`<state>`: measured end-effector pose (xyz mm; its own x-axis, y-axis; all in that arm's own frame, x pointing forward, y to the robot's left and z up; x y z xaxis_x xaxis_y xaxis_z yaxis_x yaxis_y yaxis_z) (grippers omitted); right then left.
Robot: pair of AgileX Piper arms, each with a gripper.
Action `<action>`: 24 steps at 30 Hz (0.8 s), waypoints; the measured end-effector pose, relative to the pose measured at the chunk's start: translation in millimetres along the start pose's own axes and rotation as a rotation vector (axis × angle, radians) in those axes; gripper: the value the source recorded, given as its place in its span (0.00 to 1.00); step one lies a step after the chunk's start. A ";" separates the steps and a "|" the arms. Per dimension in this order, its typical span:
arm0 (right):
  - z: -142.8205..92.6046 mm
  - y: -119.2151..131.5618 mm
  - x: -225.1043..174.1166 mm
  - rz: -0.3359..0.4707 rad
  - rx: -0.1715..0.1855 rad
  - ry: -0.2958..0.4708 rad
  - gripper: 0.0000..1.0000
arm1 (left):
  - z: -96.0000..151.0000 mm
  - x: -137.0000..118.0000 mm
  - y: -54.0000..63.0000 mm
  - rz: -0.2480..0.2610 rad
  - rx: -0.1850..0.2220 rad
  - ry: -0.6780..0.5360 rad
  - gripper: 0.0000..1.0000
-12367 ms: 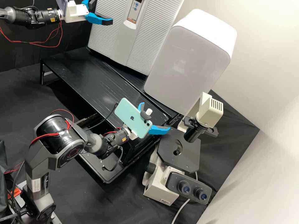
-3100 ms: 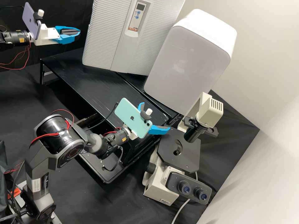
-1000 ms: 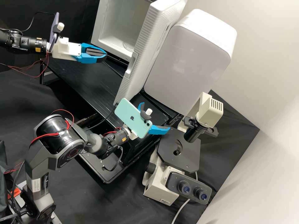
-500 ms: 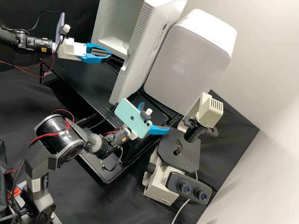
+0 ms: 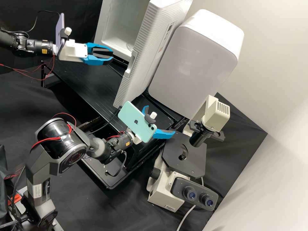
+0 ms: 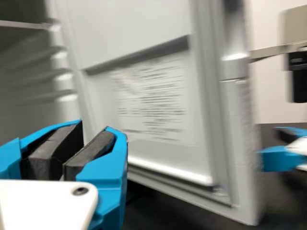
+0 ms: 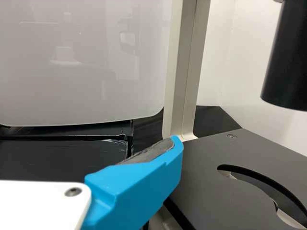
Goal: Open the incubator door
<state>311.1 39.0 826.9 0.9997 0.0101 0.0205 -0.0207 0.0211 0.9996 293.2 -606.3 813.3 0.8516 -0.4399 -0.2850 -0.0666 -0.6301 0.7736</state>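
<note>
The white incubator (image 5: 125, 19) stands with its ribbed door (image 5: 141, 61) swung wide, the door's outer side facing the other white cabinet. Left of the door's handle recess (image 5: 130, 64), touching nothing, is my left gripper (image 5: 112, 54), its fingers slightly apart and empty. In the left wrist view, the door's inner panel (image 6: 158, 105) rises beyond my left gripper (image 6: 92, 134). My right gripper (image 5: 160, 120) is wide open and empty near the microscope, partly behind its mounted phone; one finger of my right gripper (image 7: 139, 184) shows at its wrist camera.
A smooth-fronted white cabinet (image 5: 192, 64) stands right beside the open door. The microscope (image 5: 184, 160) is at the front right, its stage near my right gripper. A black raised shelf (image 5: 86, 83) lies under the incubator, with cables hanging around both arms.
The incubator door, shut at first and then ajar, has swung wide to the right. My left gripper has moved right after drawing back, and its fingers have parted slightly. The right arm has stayed still.
</note>
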 end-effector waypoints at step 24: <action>0.0 0.0 0.0 0.000 0.000 0.000 1.00 | -59.0 -60.1 -35.4 -0.022 -0.011 0.545 1.00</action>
<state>311.1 39.0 826.9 0.9997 0.0101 0.0205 -0.0207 0.0211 0.9996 275.0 -519.8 836.5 0.9991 -0.0298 0.0314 -0.0432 -0.6277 0.7773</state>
